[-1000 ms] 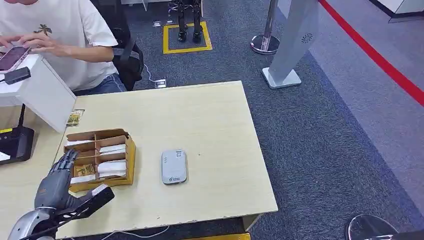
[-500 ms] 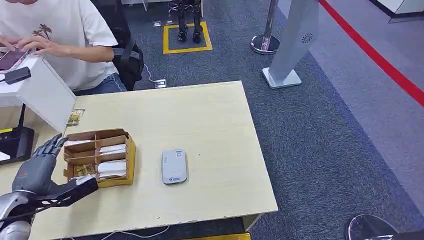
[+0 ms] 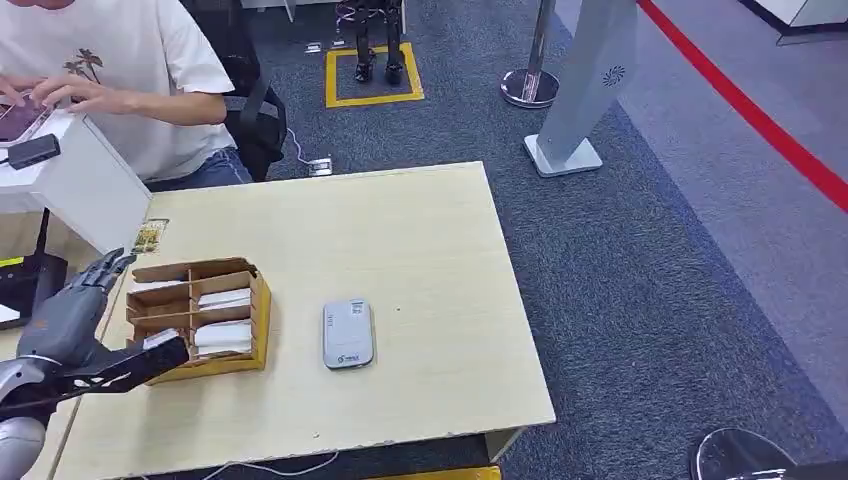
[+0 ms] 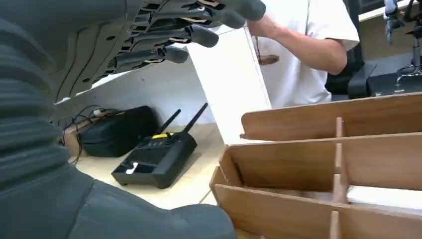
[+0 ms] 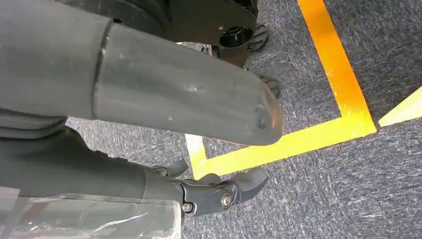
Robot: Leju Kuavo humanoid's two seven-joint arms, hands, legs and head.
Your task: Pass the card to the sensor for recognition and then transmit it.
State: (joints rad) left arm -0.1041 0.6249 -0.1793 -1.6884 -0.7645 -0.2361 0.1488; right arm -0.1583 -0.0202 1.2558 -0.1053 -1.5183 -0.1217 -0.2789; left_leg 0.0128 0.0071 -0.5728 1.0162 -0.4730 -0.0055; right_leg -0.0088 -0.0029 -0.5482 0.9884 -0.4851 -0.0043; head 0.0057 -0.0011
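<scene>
At the far left I see my left robot hand [image 3: 62,325] hanging beside the wooden box [image 3: 198,317]. Its fingers [image 4: 199,35] are spread wide and it holds nothing. A black box with two antennas [image 4: 157,157] sits on the worktop [image 3: 420,250] behind it, and a person in a white shirt [image 3: 150,60] sits at the back.

The wooden box has little sections, and white cards [image 3: 222,336] lie in them. I think one of these is the card for my task. Just right of the box lies a small grey card reader [image 3: 348,333], flat on the worktop, apart from the box.

My right robot hand [image 5: 219,191] hangs down by the carpet with the yellow lines. Its fingers look open, with nothing in them.

So I judge I am at the end: my left robot hand has left the box and is drawing away empty. Next I need to bring the left robot hand further away from the box.
</scene>
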